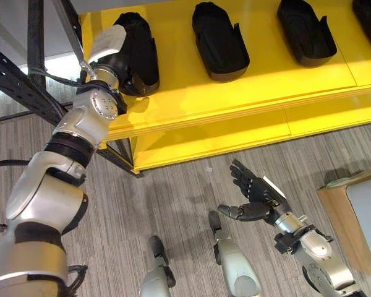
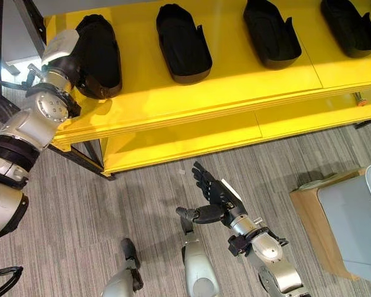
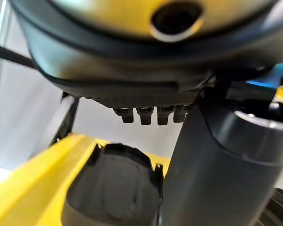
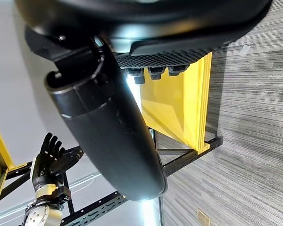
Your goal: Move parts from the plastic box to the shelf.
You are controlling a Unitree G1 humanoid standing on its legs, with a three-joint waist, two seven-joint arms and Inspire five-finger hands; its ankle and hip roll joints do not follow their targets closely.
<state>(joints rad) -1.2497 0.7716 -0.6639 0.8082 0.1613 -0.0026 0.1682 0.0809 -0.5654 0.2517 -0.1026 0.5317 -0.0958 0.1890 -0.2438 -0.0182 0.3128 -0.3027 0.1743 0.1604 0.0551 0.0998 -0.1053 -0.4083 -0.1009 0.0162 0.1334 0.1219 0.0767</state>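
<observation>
While four black parts sit in a row on the yellow shelf [image 1: 260, 80], the left hand [image 1: 111, 52] moves beside the leftmost part [image 1: 138, 52] (fingers released); below the shelf, the right hand [image 2: 213, 198] hangs with fingers spread, empty.

Left robot hand [image 1: 120, 59] raised, right robot hand [image 1: 255, 197] low, fingers spread.

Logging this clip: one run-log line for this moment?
left hand: at leftmost part on shelf | right hand: open, empty, over floor
</observation>
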